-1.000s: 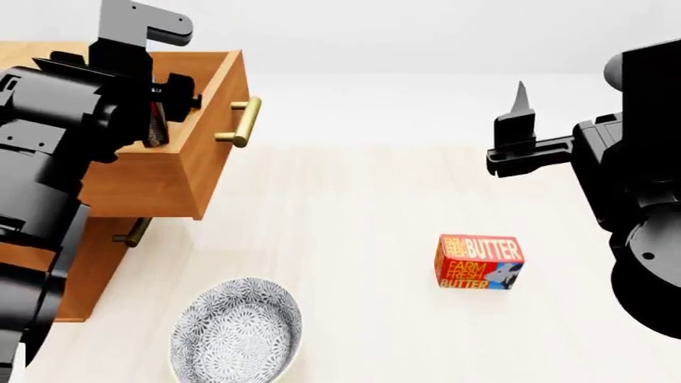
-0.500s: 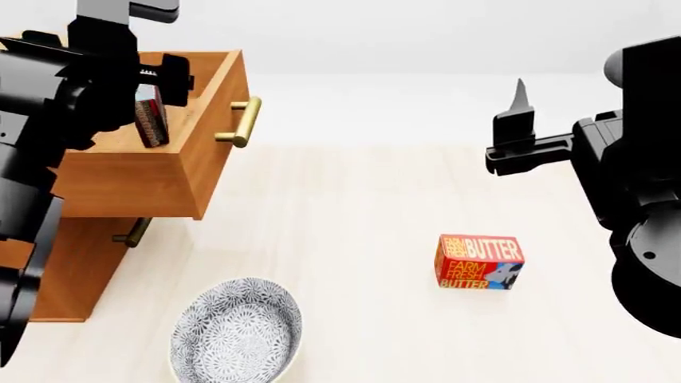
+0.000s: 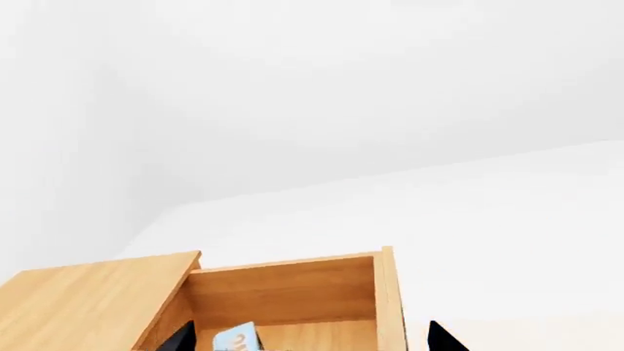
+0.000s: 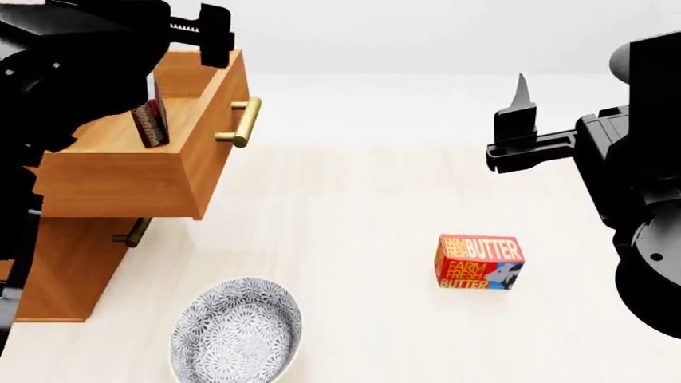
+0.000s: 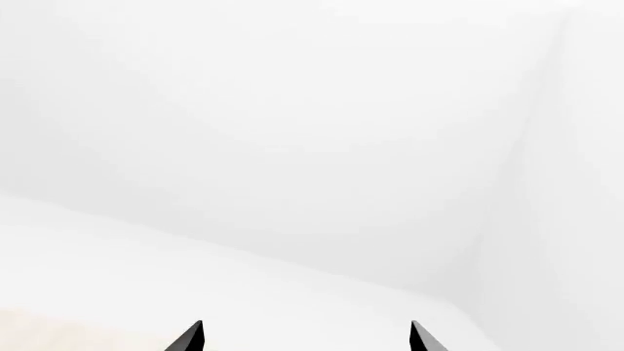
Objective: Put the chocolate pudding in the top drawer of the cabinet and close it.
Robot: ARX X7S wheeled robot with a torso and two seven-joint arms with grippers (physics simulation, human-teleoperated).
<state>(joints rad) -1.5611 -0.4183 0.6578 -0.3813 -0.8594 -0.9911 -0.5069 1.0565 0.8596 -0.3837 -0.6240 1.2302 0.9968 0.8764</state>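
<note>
The chocolate pudding [image 4: 150, 121] stands on edge inside the open top drawer [image 4: 127, 175] of the cabinet [image 4: 64, 267]. In the left wrist view its light blue face [image 3: 237, 341] shows on the drawer's floor [image 3: 312, 333]. My left gripper [image 4: 190, 32] is open and empty, raised above the drawer; in its own view [image 3: 312, 344] the fingertips stand wide apart, clear of the box. My right gripper [image 4: 519, 120] is open and empty, held high at the right over the table, and its own view [image 5: 304, 340] shows only white background.
The drawer's brass handle [image 4: 242, 121] sticks out toward the table's middle. The lower drawer's handle [image 4: 133, 231] shows beneath. A Farm Fresh Butter box [image 4: 479, 262] stands on the pale wooden table at right. A patterned bowl [image 4: 236, 329] sits near the front, beside the cabinet.
My left gripper has let go of the pudding and risen up out of the drawer. The pudding stays standing in the drawer. The right arm has not moved.
</note>
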